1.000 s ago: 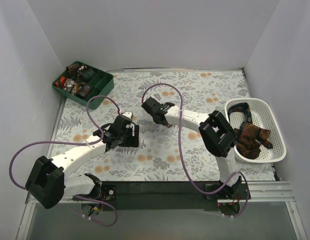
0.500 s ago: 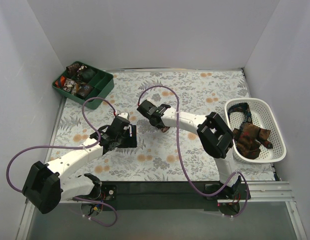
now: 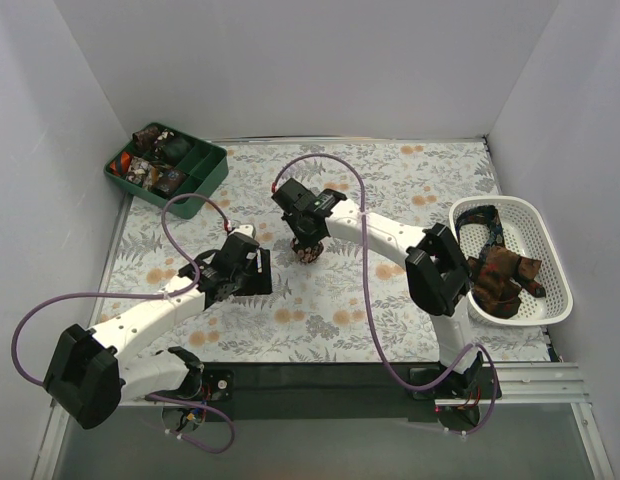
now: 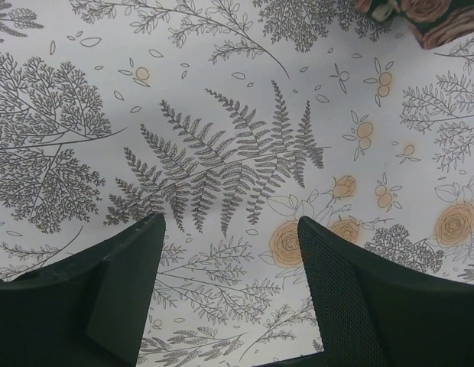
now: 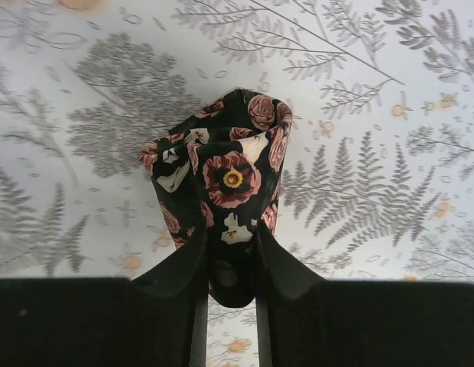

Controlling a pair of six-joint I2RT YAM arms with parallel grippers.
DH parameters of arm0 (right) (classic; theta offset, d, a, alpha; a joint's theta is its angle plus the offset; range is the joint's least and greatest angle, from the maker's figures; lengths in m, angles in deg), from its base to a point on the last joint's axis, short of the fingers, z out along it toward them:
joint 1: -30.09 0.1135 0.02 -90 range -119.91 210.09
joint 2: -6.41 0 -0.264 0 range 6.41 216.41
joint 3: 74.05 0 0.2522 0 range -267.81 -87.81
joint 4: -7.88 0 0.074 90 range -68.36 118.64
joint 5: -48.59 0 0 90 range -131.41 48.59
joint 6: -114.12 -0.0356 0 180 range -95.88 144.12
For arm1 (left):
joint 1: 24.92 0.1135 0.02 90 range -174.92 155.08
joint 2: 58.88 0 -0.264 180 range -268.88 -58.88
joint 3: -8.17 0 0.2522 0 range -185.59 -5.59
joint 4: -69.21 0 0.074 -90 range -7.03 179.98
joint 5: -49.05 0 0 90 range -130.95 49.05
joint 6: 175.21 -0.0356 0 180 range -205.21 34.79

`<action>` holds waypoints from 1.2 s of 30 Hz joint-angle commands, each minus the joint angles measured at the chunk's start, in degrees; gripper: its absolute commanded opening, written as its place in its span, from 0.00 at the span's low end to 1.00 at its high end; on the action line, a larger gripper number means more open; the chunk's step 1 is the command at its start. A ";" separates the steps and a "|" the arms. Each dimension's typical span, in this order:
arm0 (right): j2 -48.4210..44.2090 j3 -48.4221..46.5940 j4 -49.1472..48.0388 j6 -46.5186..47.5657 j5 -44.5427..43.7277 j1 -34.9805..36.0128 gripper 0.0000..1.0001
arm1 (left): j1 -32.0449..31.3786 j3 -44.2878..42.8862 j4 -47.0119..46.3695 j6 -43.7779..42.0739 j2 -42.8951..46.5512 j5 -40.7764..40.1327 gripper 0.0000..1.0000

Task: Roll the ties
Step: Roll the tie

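Fern-printed tablecloth (image 3: 390,180) fills the frame, green tray (image 3: 202,165) upper left, white basket (image 3: 535,235) of loose ties (image 3: 500,275) at right. Centre frame, the right gripper (image 5: 225,248) pinches a rolled tie (image 5: 225,172); the left gripper (image 4: 229,252) hovers spread, empty.

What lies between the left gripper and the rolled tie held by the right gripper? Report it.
Only bare floral tablecloth separates the open left gripper from the rolled tie. The left wrist view shows it, and the top view agrees.
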 commanded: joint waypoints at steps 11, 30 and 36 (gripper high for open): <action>-12.59 16.18 -11.11 -19.47 15.52 -8.32 0.01 | 0.28 -5.62 2.11 -1.36 -0.86 -2.33 0.65; -27.00 45.38 -24.31 -36.45 17.36 -17.38 0.52 | -1.30 -10.45 -2.01 -5.30 -8.94 3.47 0.66; -32.98 44.43 -22.30 -28.21 19.73 -20.89 0.82 | -4.11 -14.24 -9.90 -19.85 -13.95 6.89 0.79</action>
